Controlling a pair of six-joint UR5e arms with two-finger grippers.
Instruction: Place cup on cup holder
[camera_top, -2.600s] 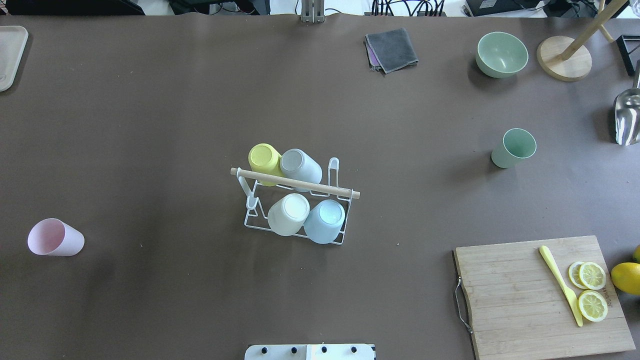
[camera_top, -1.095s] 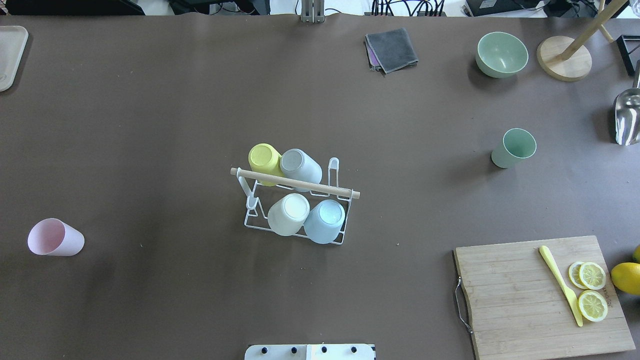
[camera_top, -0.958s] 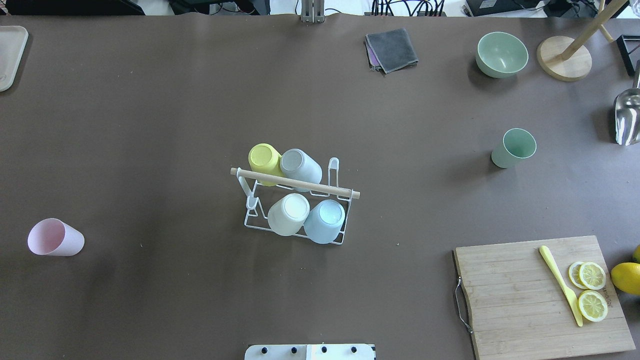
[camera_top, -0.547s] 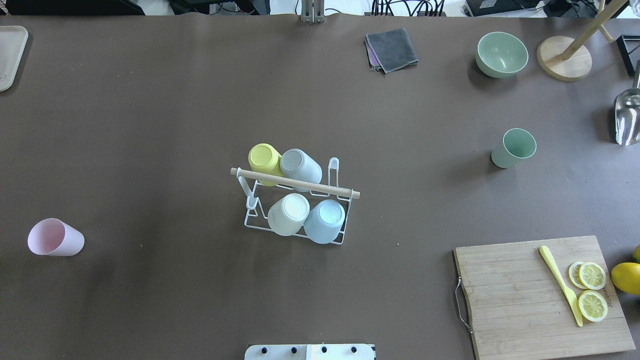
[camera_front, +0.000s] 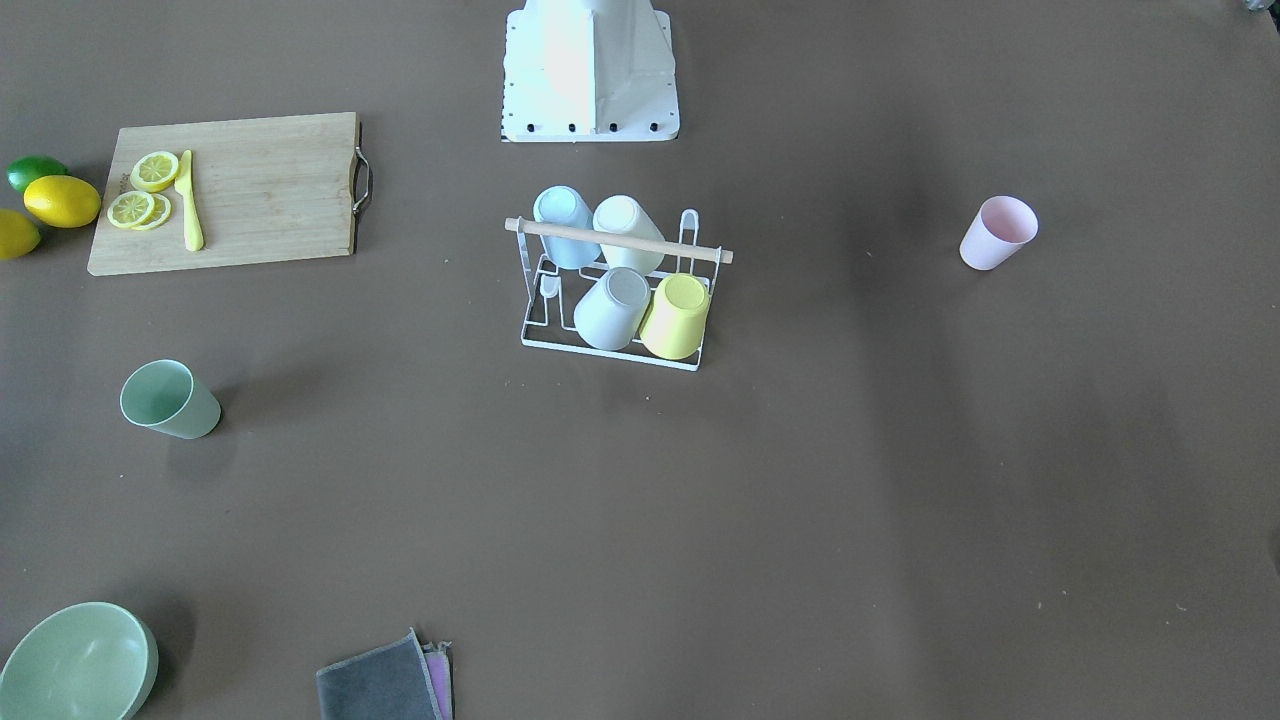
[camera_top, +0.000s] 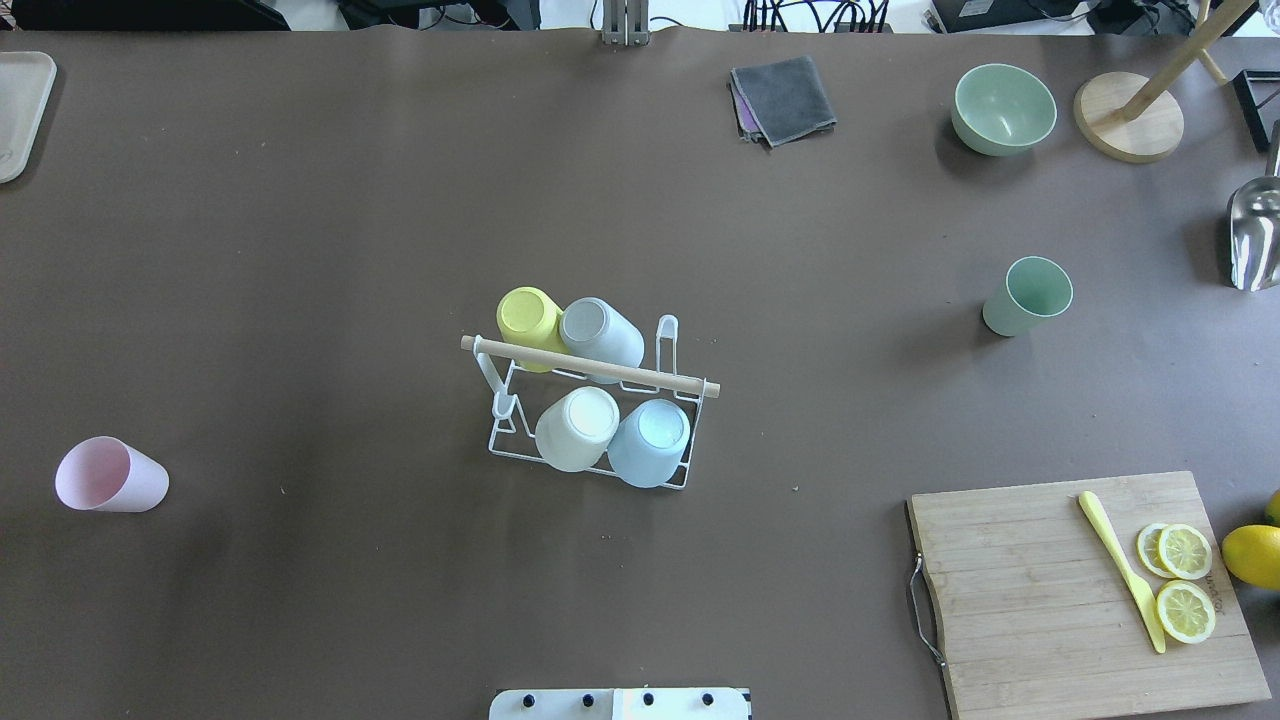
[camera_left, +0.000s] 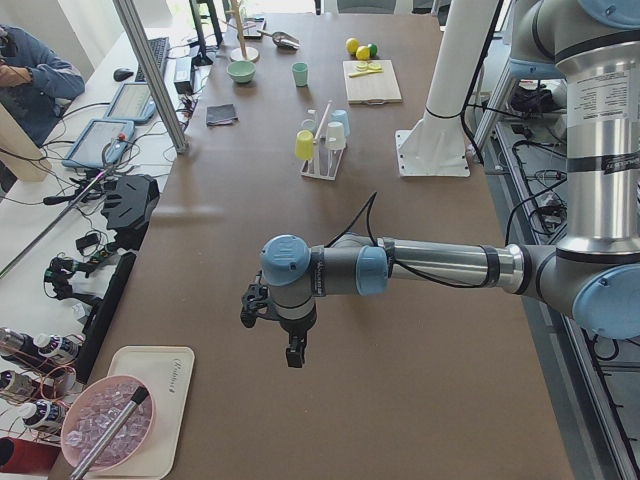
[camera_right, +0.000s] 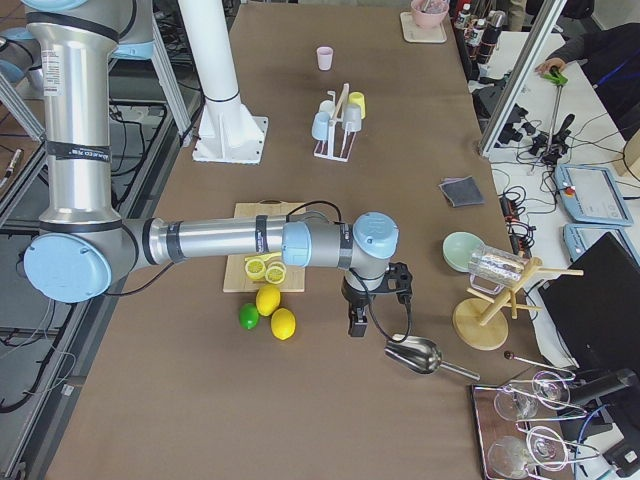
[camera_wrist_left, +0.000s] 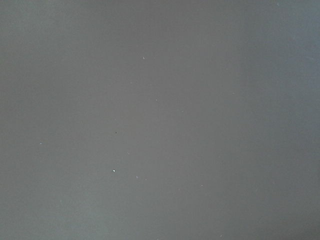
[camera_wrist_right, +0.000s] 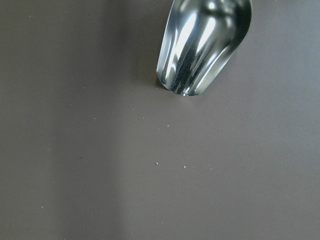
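we cannot tell how wide the left gripper (camera_left: 292, 355) and right gripper (camera_right: 356, 322) stand, parked far either side of the cup holder (camera_top: 590, 365), whose spare prongs (camera_top: 667, 330) await the pink cup (camera_top: 108, 476) and green cup (camera_top: 1028, 296).

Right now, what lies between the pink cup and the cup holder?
Nothing: the overhead exterior view shows only bare brown table between the pink cup and the cup holder.

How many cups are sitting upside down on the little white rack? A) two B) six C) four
C: the cup holder carries four upside-down cups: a yellow cup, a grey cup, a white cup and a blue cup.
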